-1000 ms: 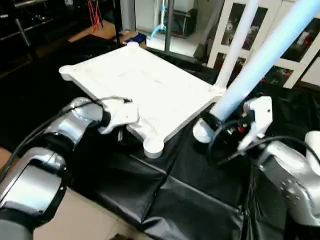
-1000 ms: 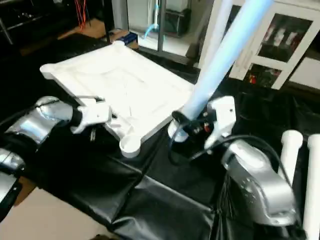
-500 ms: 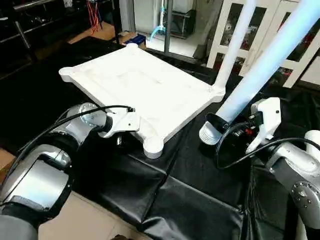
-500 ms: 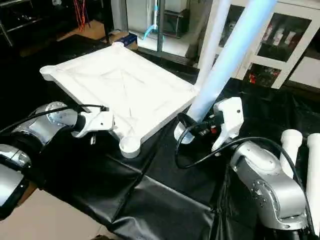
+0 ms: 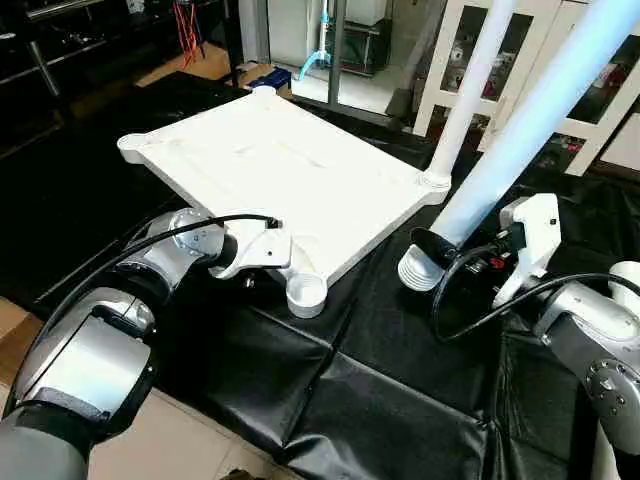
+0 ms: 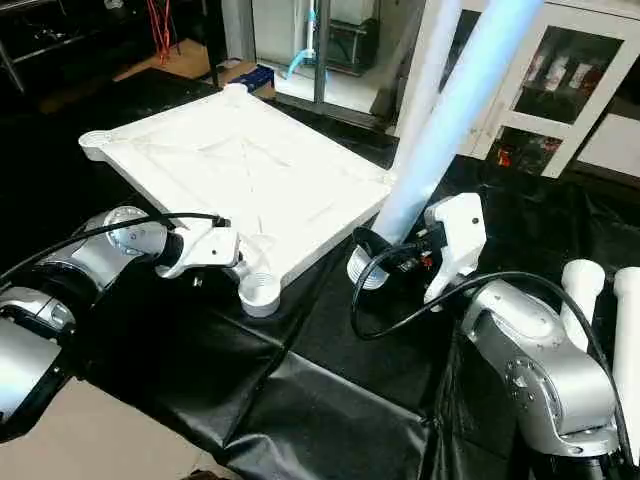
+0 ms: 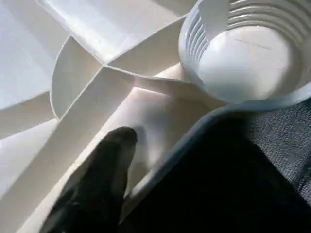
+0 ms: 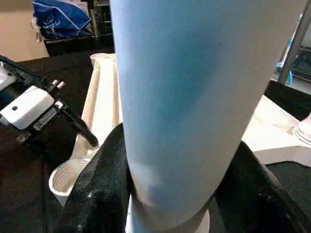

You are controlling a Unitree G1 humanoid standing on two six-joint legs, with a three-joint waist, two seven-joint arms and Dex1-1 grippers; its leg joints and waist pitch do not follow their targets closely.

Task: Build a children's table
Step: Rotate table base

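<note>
Illumination is even and moderately bright from overhead. The white tabletop (image 5: 290,170) is nearly washed out, with faint rib detail. The black cover (image 5: 370,400) shows soft sheen along its folds. The raised tube (image 6: 450,110) takes a blue tint. In the wrist views, the near finger (image 7: 92,189) is blurred and dark

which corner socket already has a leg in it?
The far right socket: a white leg stands upright in it. The near socket by the left gripper is open and empty.
</note>
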